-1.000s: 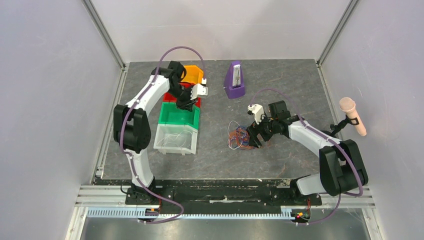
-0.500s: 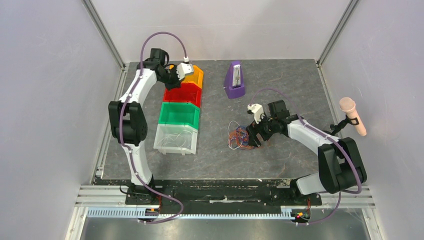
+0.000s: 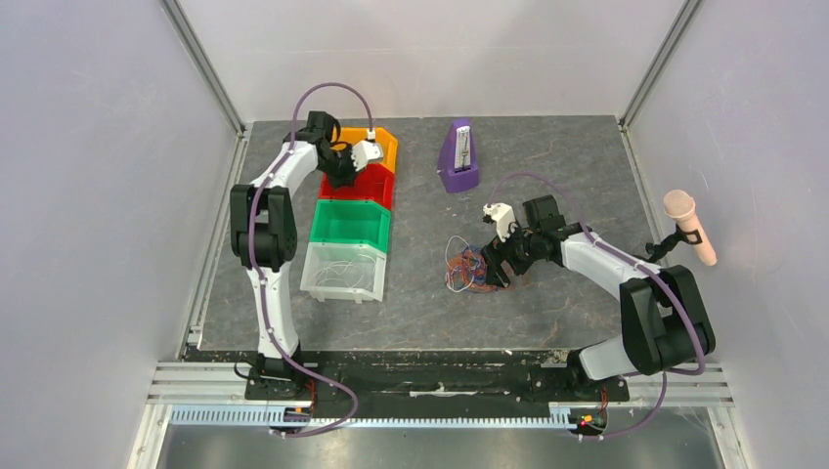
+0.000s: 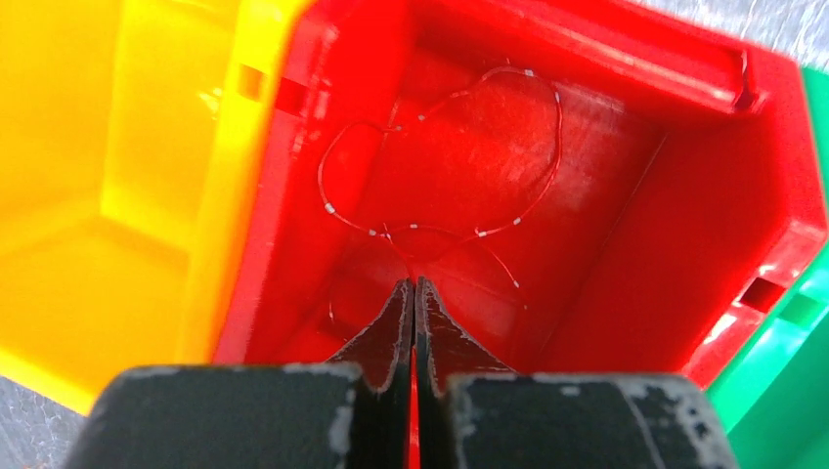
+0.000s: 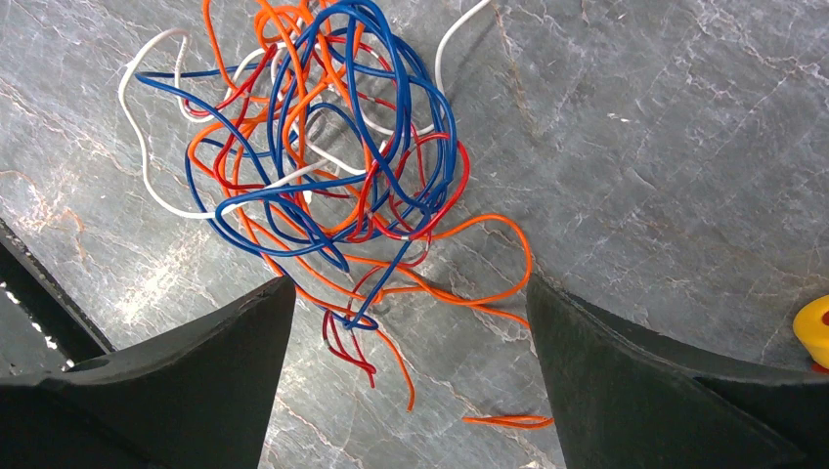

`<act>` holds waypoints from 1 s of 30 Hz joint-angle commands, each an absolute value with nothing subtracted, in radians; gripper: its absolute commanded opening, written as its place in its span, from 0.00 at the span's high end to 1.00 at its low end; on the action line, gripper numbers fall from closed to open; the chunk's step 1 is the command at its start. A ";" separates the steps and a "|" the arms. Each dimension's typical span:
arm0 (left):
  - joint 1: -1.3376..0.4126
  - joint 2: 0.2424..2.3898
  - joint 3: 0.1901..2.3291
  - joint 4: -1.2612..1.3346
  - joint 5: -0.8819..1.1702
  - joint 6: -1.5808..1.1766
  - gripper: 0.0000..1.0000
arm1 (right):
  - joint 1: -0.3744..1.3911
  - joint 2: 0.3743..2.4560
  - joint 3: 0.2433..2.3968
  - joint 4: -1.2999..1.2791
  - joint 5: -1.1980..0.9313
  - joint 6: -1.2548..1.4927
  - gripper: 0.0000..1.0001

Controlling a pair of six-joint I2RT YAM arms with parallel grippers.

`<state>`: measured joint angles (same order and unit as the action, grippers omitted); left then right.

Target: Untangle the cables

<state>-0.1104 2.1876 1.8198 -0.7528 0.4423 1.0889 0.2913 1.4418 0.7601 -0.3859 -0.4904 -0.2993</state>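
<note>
While the cables (image 3: 467, 267) (image 5: 323, 166) lie in a loose knot of blue, orange, red and white strands on the grey table (image 3: 567, 156), right of centre, the right gripper (image 3: 497, 270) (image 5: 403, 322) hovers at the knot's edge. Its fingers (image 5: 225, 362) are spread wide, one to each side of the trailing orange and red loops, and grip nothing. A short orange scrap (image 5: 508, 421) lies apart from the knot, near the right finger.

Across the table, four bins stand in a row at the left: an orange bin (image 3: 383, 147) (image 4: 117, 147) farthest back, then a red bin (image 3: 376, 188) (image 4: 684, 225), a green bin (image 3: 352, 230) (image 4: 782, 362) and a clear bin (image 3: 342, 278) holding thin pale wires. The left gripper (image 3: 342, 174) (image 4: 411, 288) points down into the red bin, its fingers pressed together. A thin red wire (image 4: 547, 166) loops over that bin's floor, and one strand runs up to the fingertips; whether it is pinched there cannot be told.

A purple metronome (image 3: 459, 156) stands at the back of the table, and a pink microphone (image 3: 689, 225) sits at the right edge.
</note>
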 commanded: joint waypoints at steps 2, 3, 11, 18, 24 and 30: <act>-0.129 2.200 1.774 -0.744 0.369 1.235 0.98 | 0.290 1.452 0.799 -0.400 -0.485 -0.301 0.09; -0.130 2.206 1.772 -0.743 0.358 1.247 0.98 | 0.290 1.454 0.801 -0.402 -0.485 -0.299 0.09; -0.140 2.253 1.778 -0.742 0.265 1.308 0.96 | 0.289 1.463 0.811 -0.403 -0.486 -0.291 0.10; -0.146 2.146 1.773 -0.748 0.319 1.257 0.56 | 0.289 1.459 0.815 -0.405 -0.487 -0.295 0.10; -0.155 2.056 1.774 -0.788 0.347 1.248 0.44 | 0.290 1.462 0.821 -0.403 -0.495 -0.297 0.10; -0.157 2.007 1.805 -0.832 0.406 1.220 0.41 | 0.290 1.466 0.831 -0.405 -0.514 -0.295 0.10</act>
